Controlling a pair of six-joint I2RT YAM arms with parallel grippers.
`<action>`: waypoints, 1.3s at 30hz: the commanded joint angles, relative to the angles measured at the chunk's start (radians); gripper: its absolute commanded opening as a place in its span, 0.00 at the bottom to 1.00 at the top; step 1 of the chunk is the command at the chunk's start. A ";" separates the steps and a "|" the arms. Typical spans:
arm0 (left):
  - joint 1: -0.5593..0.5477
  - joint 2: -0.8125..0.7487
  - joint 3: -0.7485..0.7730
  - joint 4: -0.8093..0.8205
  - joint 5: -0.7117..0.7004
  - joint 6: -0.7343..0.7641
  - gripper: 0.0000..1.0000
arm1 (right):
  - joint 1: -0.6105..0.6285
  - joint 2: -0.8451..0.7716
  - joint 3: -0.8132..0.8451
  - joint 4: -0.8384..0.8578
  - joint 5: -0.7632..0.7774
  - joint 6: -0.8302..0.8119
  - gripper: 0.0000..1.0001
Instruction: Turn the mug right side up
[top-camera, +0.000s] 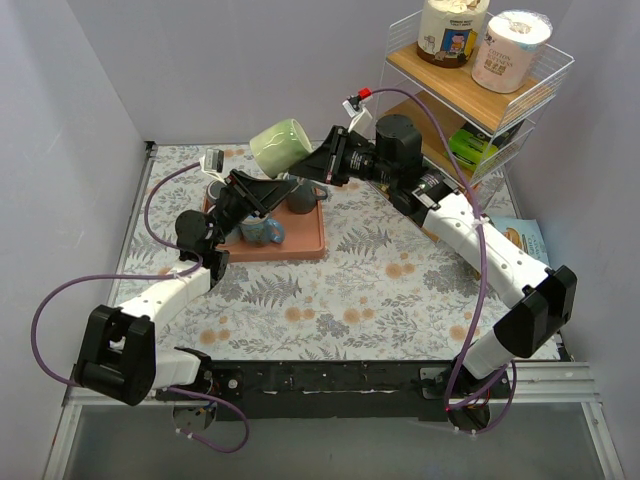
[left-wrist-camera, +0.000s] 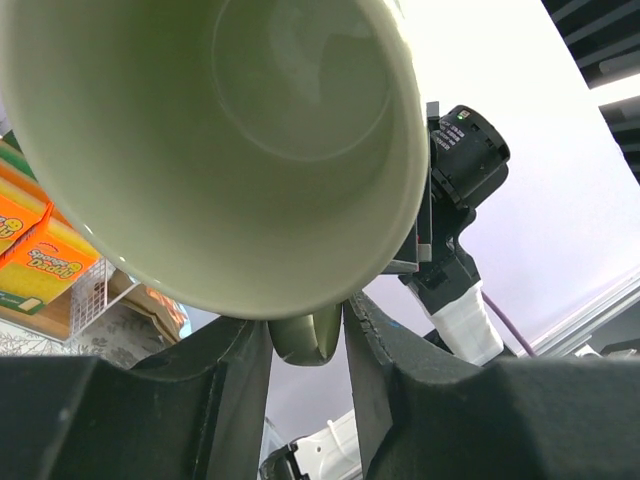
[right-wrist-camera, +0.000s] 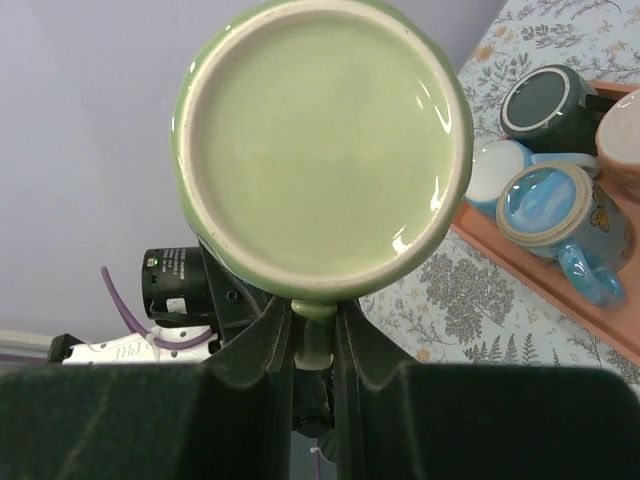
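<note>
Right tool (right-wrist-camera: 313, 350) narrow, clamped on the handle of the green mug (top-camera: 280, 143); left tool still closing around it.

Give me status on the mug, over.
Jaws of right gripper pinch the mug handle; left gripper still closing around it. Mug midair near the tray, tipped sideways, mouth toward left gripper. Nothing blocking it.

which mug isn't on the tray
The light green mug: held in the air by its handle, while the dark mug and blue mugs sit on the tray.

Glossy pale-green mug (top-camera: 279, 146) hangs midair, tipped on its side.
</note>
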 joint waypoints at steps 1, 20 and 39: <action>-0.003 -0.002 0.029 0.046 -0.010 -0.158 0.32 | 0.002 -0.066 -0.014 0.193 -0.055 0.043 0.01; -0.004 0.013 0.002 0.112 -0.103 -0.252 0.15 | 0.003 -0.145 -0.174 0.290 -0.013 0.052 0.01; -0.004 -0.059 0.097 -0.071 -0.087 -0.178 0.00 | -0.002 -0.200 -0.239 0.296 0.034 0.037 0.35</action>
